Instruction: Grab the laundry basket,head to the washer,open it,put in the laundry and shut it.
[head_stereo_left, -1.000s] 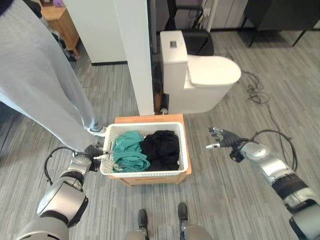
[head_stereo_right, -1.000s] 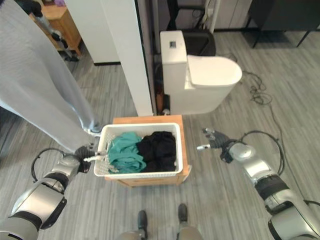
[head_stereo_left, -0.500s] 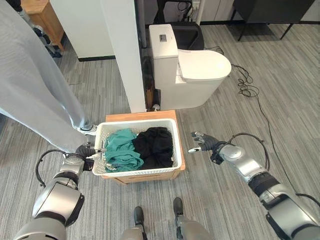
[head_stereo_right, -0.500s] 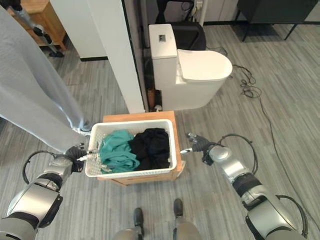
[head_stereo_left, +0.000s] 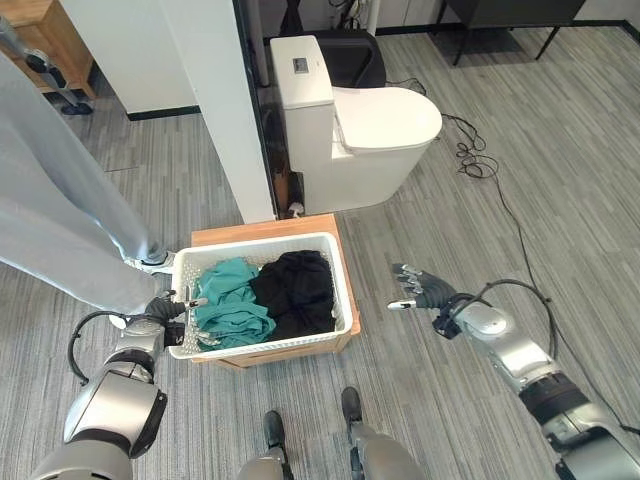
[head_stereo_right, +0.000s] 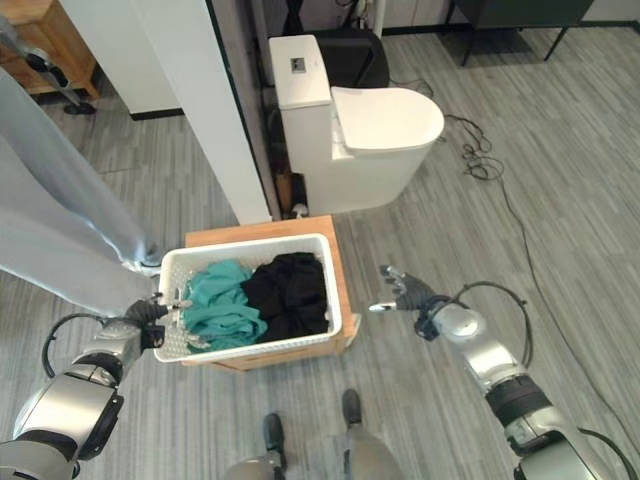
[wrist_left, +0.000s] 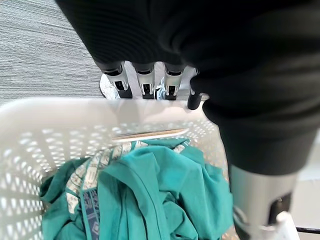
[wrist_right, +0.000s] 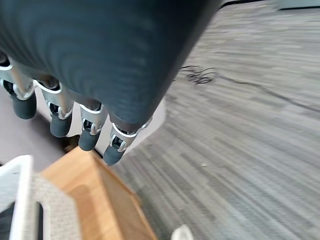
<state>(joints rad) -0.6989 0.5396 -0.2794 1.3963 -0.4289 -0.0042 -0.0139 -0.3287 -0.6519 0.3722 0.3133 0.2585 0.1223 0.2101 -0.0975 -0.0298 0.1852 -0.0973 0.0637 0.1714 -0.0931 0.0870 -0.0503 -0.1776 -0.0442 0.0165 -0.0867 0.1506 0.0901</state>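
Since the basket (head_stereo_left: 262, 296) looks light but flexible, I'd grip both end rims; left hand (head_stereo_left: 161, 307) is open at one, right hand (head_stereo_left: 420, 290) hovers spread.

This looks like a mock-up home set inside an office or lab space. A white toilet (head_stereo_left: 350, 130) stands in the upper middle of the frame on grey wood-look plank flooring (head_stereo_left: 560, 150), beside a white partition wall (head_stereo_left: 215, 100). Loose cables (head_stereo_left: 475, 160) trail across the floor at upper right, and a wooden cabinet (head_stereo_left: 45, 35) sits in the upper left corner.
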